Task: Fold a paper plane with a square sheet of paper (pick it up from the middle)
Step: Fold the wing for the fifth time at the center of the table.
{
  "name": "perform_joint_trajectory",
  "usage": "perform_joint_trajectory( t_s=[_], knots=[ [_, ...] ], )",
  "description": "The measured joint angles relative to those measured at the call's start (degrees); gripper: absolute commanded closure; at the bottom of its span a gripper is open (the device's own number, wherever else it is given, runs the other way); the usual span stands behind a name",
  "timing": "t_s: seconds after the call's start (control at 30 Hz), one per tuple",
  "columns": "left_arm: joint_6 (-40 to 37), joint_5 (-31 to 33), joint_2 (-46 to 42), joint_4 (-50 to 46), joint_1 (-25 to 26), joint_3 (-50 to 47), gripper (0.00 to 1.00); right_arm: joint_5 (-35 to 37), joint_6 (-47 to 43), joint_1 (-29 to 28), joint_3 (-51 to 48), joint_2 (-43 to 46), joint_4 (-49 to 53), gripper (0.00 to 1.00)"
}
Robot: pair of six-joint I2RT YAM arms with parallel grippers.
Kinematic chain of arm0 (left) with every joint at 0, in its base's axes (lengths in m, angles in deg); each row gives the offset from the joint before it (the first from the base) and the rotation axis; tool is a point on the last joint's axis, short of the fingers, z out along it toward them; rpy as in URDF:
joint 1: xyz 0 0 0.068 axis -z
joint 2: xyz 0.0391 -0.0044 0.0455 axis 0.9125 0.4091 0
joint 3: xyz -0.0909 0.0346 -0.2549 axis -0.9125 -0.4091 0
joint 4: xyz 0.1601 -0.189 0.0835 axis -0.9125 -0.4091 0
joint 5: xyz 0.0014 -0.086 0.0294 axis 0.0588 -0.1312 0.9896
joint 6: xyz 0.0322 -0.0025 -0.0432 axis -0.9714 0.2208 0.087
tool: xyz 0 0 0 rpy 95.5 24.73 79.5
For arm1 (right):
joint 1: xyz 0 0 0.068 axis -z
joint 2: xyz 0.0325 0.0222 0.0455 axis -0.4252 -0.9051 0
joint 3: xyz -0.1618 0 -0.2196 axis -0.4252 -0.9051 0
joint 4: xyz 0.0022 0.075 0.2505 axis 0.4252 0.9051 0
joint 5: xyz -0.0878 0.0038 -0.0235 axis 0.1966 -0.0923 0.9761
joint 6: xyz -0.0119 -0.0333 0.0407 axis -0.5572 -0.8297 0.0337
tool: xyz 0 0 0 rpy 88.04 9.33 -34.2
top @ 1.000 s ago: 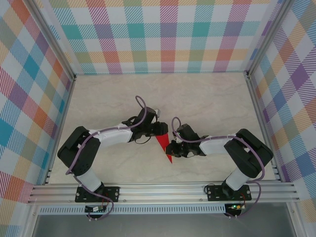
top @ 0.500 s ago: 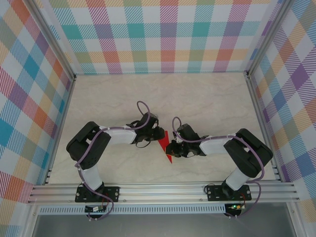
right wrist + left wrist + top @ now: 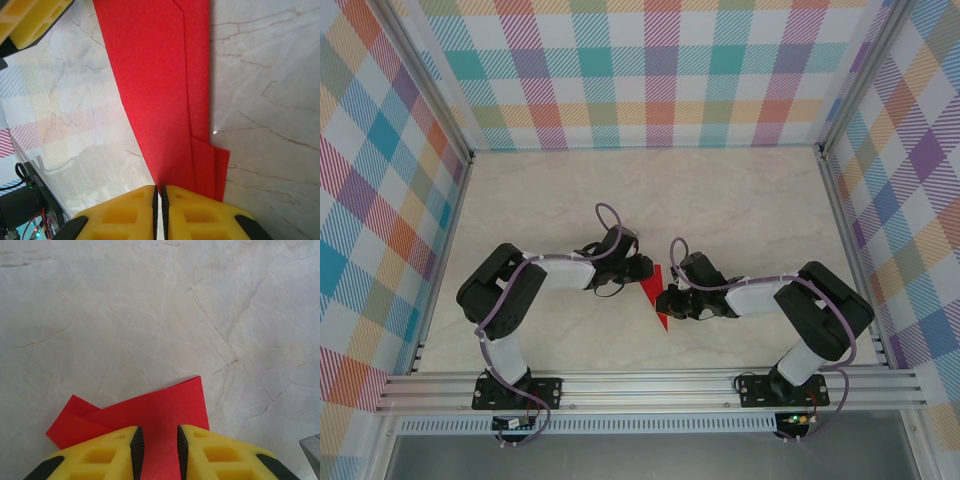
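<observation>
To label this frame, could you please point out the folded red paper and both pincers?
folded red paper (image 3: 651, 288): top external view, its middle
left pincer (image 3: 158, 437): left wrist view, midway between its fingertips
right pincer (image 3: 159, 192): right wrist view, midway between its fingertips

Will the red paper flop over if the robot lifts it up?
Probably a little. The red paper looks very thin, so it is likely light and bendy. Its overlapping folded layers, seen as stepped edges, may stiffen it somewhat.
</observation>
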Motion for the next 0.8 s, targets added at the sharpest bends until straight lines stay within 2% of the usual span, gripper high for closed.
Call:
perform_joint_trajectory(
  t_s=[0.33, 0.6, 0.8],
  knots=[
    [-1.9, -2.9, 0.4, -0.3, -2.2, 0.6, 0.71, 0.1, 0.0, 0.0, -0.1, 0.1, -0.3, 0.86],
    [-4.1, -1.8, 1.2, -1.8, -5.7, 2.7, 0.7, 0.1, 0.0, 0.0, -0.1, 0.1, -0.3, 0.85],
    [-5.0, -1.3, 1.0, -4.0, -6.4, 4.3, 0.66, 0.0, 0.1, 0.0, -0.1, 0.1, -0.3, 0.85]
  ],
)
